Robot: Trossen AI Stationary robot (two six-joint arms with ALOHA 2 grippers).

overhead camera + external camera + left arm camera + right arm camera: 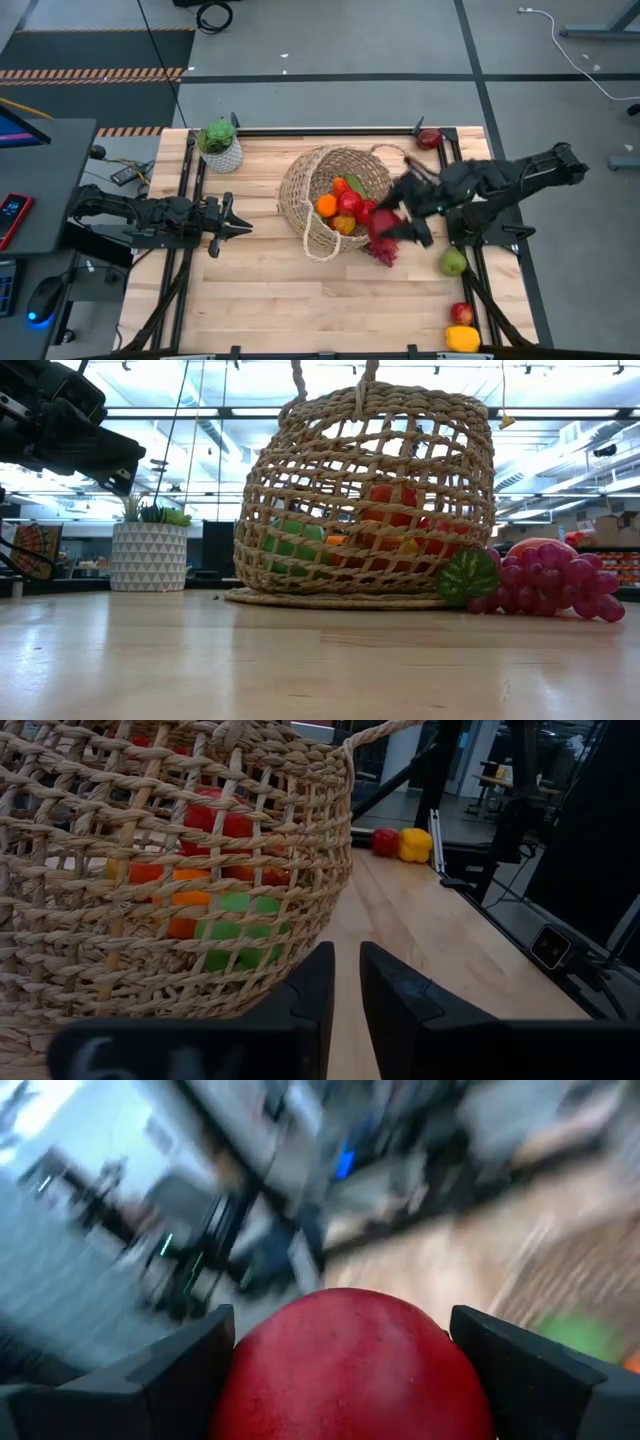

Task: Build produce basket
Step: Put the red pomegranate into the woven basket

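Beside the upright basket [320, 205], the right gripper [345, 1370] has its jaws clamped on a red apple [350, 1370].
Round and smooth, it looks slippery, so squeeze its middle; left gripper [232, 226] waits with jaws nearly closed, holding nothing.

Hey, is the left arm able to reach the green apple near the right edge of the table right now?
Probably not. The left gripper waits at the table's left side, and the basket, standing upright, and the right gripper, shut on a red apple, lie between it and the green apple.
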